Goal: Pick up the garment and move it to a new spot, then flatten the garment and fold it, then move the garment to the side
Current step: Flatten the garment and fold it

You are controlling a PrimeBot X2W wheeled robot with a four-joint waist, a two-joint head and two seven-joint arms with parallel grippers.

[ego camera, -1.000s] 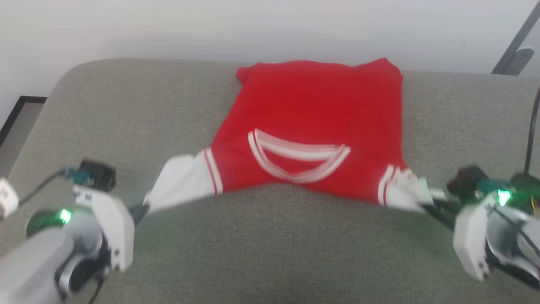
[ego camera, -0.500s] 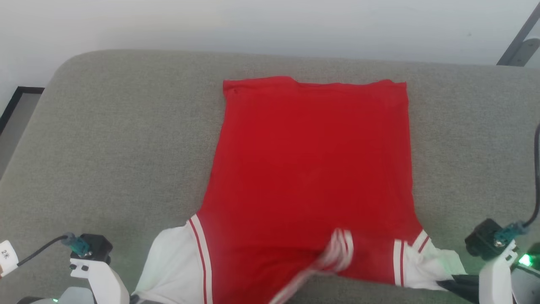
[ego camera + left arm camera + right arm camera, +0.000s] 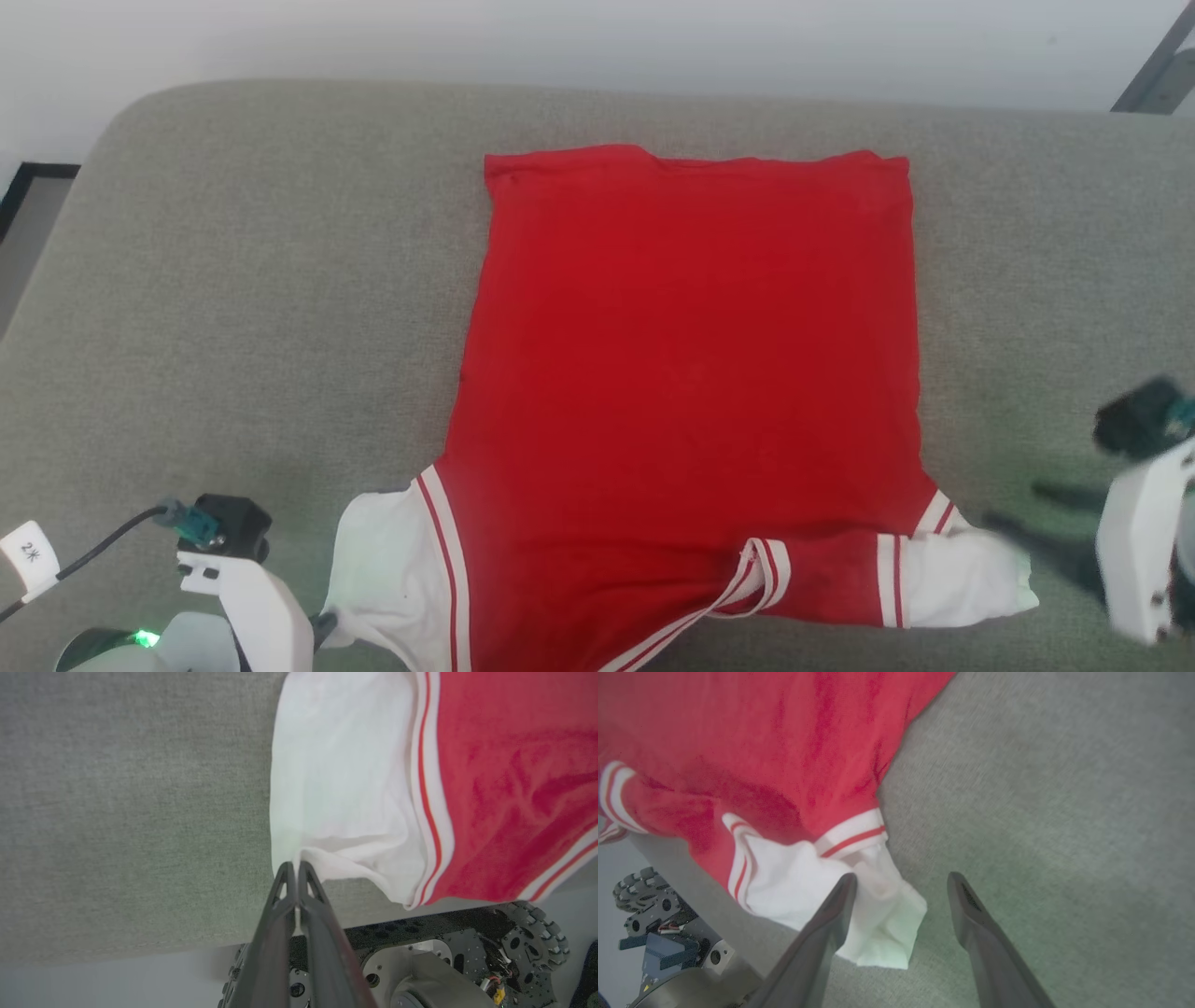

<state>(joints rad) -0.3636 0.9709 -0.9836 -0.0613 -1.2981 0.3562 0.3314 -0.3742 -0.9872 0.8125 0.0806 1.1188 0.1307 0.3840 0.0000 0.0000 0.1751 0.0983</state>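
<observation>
The red garment (image 3: 691, 373) lies spread flat on the grey couch seat (image 3: 233, 327), hem toward the wall, collar and white sleeves at the near edge. My left gripper (image 3: 293, 865) is shut on the edge of the left white sleeve (image 3: 336, 788), and its body (image 3: 243, 607) sits at the head view's lower left. My right gripper (image 3: 901, 882) is open just above the right white sleeve (image 3: 859, 914), which lies loose on the cushion; in the head view this gripper (image 3: 1036, 527) is blurred beside the sleeve (image 3: 962, 579). The striped collar (image 3: 747, 579) hangs over the front edge.
The couch seat stretches wide to both sides of the shirt. A pale wall (image 3: 597, 37) runs behind it. A dark frame (image 3: 23, 187) stands at the far left and a grey bar (image 3: 1153, 70) at the far right. The robot's wheeled base (image 3: 444, 961) sits below the front edge.
The shirt was pulled toward me and laid out flat; the head camera also shifted. My right gripper opened and let go of the right sleeve, moving slightly away.
</observation>
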